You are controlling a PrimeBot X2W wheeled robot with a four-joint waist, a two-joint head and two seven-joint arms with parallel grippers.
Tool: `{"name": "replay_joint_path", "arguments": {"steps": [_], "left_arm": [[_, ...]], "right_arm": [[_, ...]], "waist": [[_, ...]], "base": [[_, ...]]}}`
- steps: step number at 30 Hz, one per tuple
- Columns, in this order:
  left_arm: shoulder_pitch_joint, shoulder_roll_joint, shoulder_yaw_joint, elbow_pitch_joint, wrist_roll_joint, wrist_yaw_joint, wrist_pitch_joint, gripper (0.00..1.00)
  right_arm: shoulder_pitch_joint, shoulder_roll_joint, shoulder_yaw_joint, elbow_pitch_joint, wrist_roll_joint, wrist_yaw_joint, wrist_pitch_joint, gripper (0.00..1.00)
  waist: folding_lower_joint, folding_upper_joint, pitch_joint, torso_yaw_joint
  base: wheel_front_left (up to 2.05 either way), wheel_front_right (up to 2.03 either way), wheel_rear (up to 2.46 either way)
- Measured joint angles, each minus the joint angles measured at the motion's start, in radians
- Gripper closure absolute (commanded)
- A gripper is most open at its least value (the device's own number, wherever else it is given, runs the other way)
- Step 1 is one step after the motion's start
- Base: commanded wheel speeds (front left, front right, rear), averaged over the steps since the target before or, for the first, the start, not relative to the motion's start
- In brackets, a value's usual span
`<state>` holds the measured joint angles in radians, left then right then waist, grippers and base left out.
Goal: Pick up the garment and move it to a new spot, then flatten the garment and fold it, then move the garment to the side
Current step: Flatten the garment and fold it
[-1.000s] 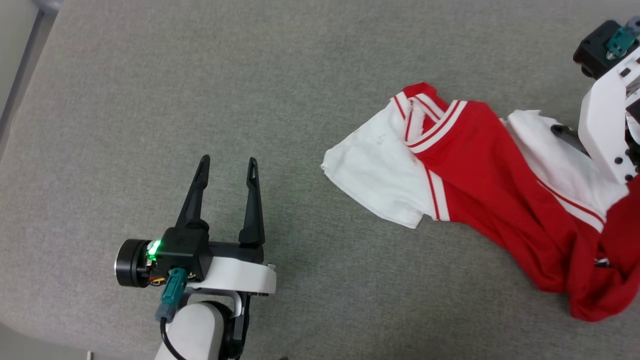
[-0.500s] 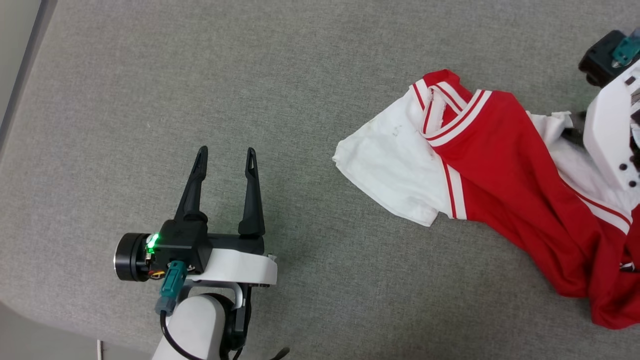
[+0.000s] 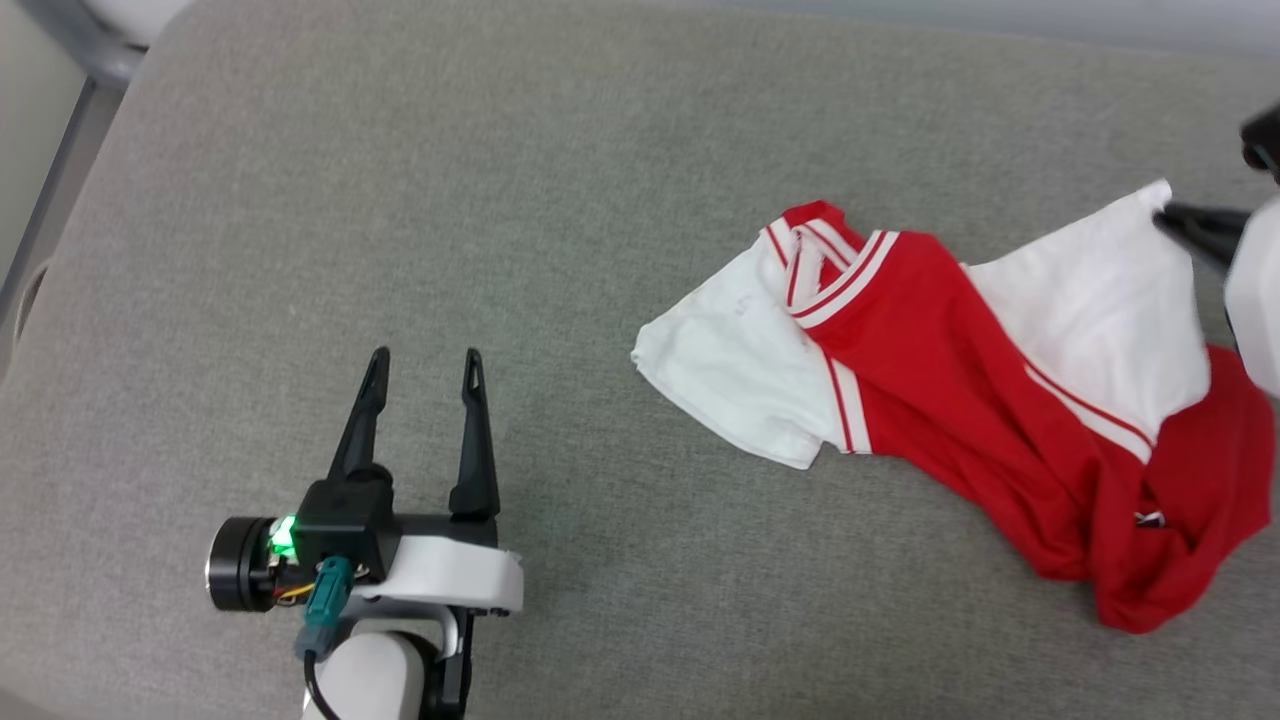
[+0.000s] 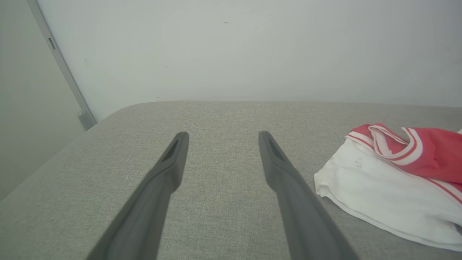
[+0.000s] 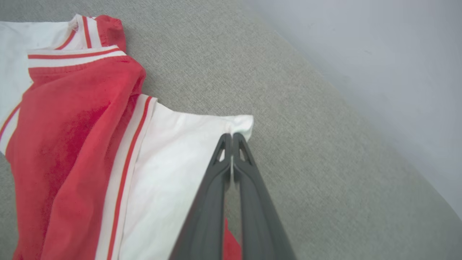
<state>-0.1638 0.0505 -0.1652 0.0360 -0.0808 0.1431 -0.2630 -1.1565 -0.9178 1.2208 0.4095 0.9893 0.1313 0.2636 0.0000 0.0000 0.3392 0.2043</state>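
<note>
Head view: right pincer [image 3: 1165, 217], at the frame's right edge, stood open over a white sleeve [image 3: 1090, 300] a second ago. Now it is clamped on that sleeve's outer corner, and the cloth is drawn out smooth toward it instead of bunched. The garment [image 3: 940, 400] lies crumpled on the right half of the grey surface [image 3: 500, 200], with its collar [image 3: 830, 260] toward the middle and the red body heaped nearest the robot. The left pincer [image 3: 422, 355] hovers spread wide and empty, well apart from the cloth. The grasp looks made, so lifting to a new spot can begin; flattening and folding are not yet started.

Left wrist view: the parted fingers [image 4: 285, 173] sit over bare surface. This low angle shows the other sleeve [image 4: 379, 191] doubled at its hem, with a pale wall [image 4: 252, 47] behind.

Right wrist view: here too the grip itself shows, without the gripper's body that is cut off in the head view. The tips meet on a thin pinch of white, with the corner [image 5: 242, 123] poking past them. Such a slight hold could slip.
</note>
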Motion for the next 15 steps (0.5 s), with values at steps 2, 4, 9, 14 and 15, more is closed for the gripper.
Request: {"name": "replay_joint_path", "arguments": {"steps": [2,4,9,14,15], "left_arm": [[0.018,0.0,0.012,0.0,0.005,-0.002,0.0,0.0],[0.036,0.0,0.022,-0.001,0.007,-0.007,0.0,0.0],[0.061,0.0,0.045,0.001,0.014,-0.02,0.0,0.0],[0.063,0.0,0.047,0.001,0.023,-0.031,0.0,0.0],[0.062,0.0,0.048,0.002,0.024,-0.035,0.0,0.0]], "right_arm": [[0.045,-0.029,0.0,-0.01,0.02,0.0,-0.029,1.0],[0.091,-0.052,-0.009,-0.009,0.042,0.0,-0.054,1.0],[0.204,-0.094,-0.041,0.049,0.09,0.0,-0.105,1.0],[0.304,-0.093,-0.074,0.149,0.157,0.0,-0.137,1.0],[0.323,-0.091,-0.082,0.172,0.173,0.0,-0.145,1.0]], "waist": [[0.0,0.0,-0.023,-0.012],[0.0,0.0,-0.043,-0.027],[0.0,0.0,-0.076,-0.072],[0.0,0.0,-0.087,-0.105],[-0.0001,0.0,-0.086,-0.107]], "base": [[0.0,0.0,0.0],[0.0,0.0,0.0],[0.0,0.0,0.0],[0.0,0.0,0.0],[0.0,0.0,0.0]]}}
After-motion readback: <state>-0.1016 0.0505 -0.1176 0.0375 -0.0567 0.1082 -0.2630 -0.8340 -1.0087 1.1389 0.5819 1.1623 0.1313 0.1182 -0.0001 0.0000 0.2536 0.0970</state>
